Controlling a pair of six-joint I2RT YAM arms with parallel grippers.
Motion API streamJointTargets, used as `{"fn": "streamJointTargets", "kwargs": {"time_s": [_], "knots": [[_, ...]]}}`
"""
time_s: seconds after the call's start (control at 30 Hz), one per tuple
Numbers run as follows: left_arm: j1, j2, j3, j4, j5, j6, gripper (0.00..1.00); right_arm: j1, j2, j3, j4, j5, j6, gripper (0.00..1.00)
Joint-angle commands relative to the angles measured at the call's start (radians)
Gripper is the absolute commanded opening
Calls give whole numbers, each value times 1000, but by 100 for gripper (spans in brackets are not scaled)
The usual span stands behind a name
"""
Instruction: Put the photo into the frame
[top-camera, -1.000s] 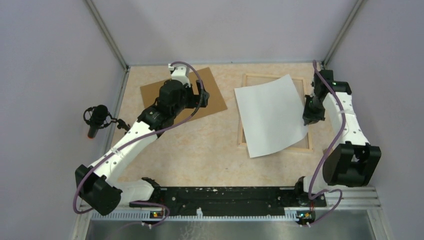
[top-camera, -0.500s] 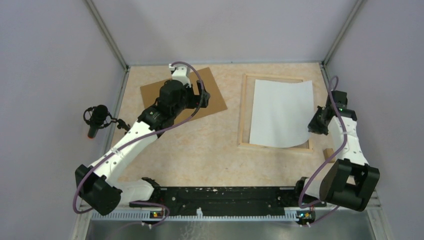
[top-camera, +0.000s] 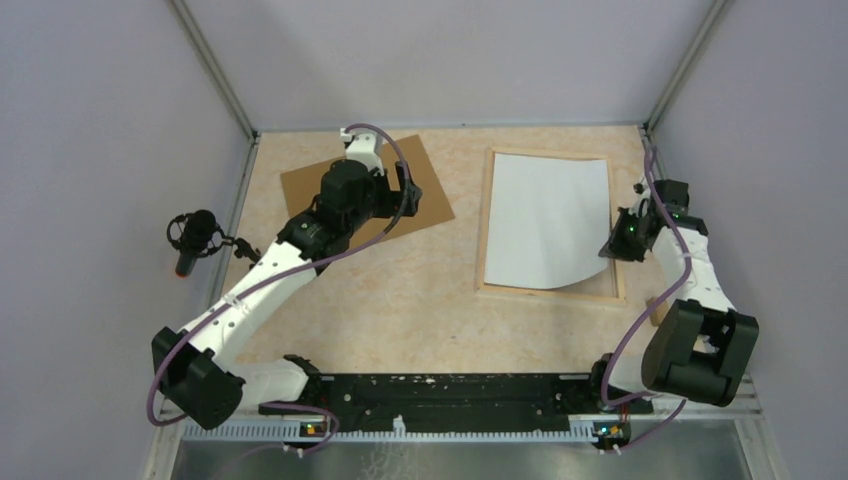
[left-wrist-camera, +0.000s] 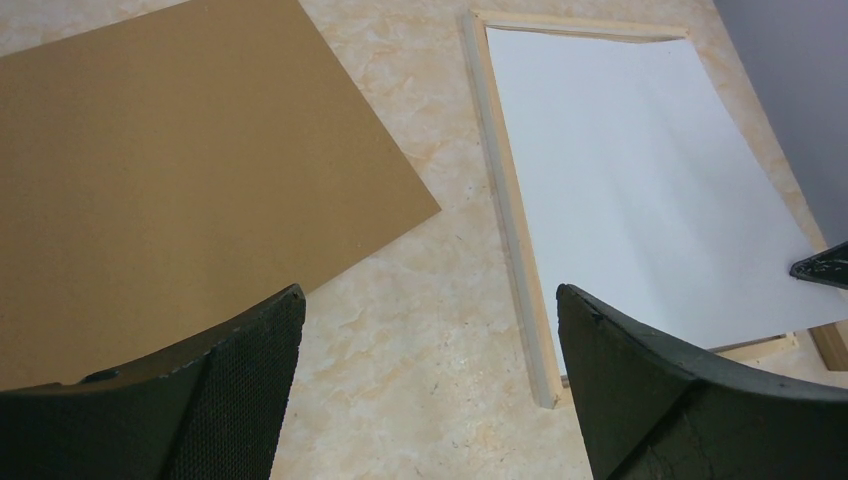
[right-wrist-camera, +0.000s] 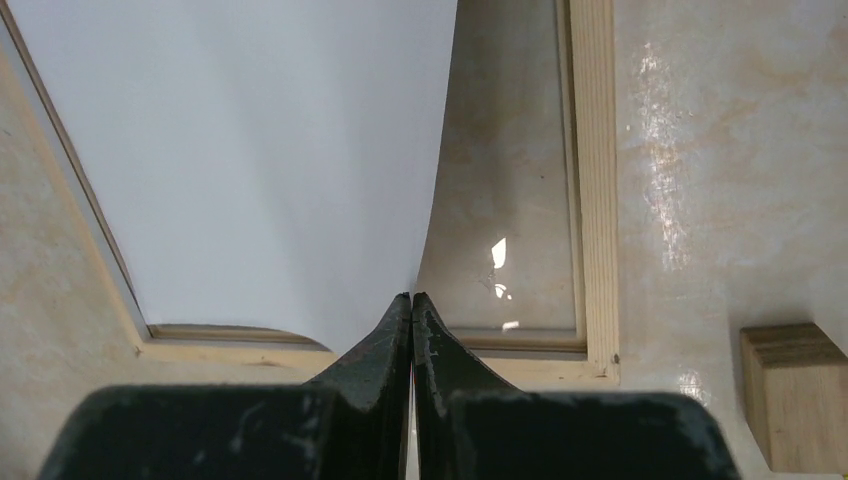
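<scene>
**A:** White back up, the photo (top-camera: 545, 215) lies inside the frame (top-camera: 486, 230). Its left edge is snug, and there's a gap along the right strip. Is the near-right corner curled up?

**B:** Yep, the right claw (right-wrist-camera: 411, 300) is pinched tight on that corner, wrist low. The left claw (left-wrist-camera: 430, 292) hangs wide apart over the brown board (left-wrist-camera: 150, 150). Beige marbled table (top-camera: 400, 290), grey walls.

Photo (top-camera: 548, 215): one
Frame (right-wrist-camera: 592, 180): one
Brown board (left-wrist-camera: 170, 170): one
Wooden block (right-wrist-camera: 795, 395): one
My claws: two, left claw (left-wrist-camera: 430, 300) and right claw (right-wrist-camera: 412, 300)
</scene>
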Motion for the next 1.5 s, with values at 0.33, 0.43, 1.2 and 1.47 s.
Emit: {"fn": "streamJointTargets", "kwargs": {"time_s": [0.33,0.43,1.2,1.47], "knots": [[-4,23,-1,40,22,-4,98,68,-4,23,37,-36,-91,0],[-3,25,-3,40,9,0,98,71,-7,8,81,-55,-84,0],[1,87,-8,42,-96,48,98,205,-96,80,118,190,161,99],[83,192,-4,42,-32,6,98,710,70,34,689,381,369,99]]}}
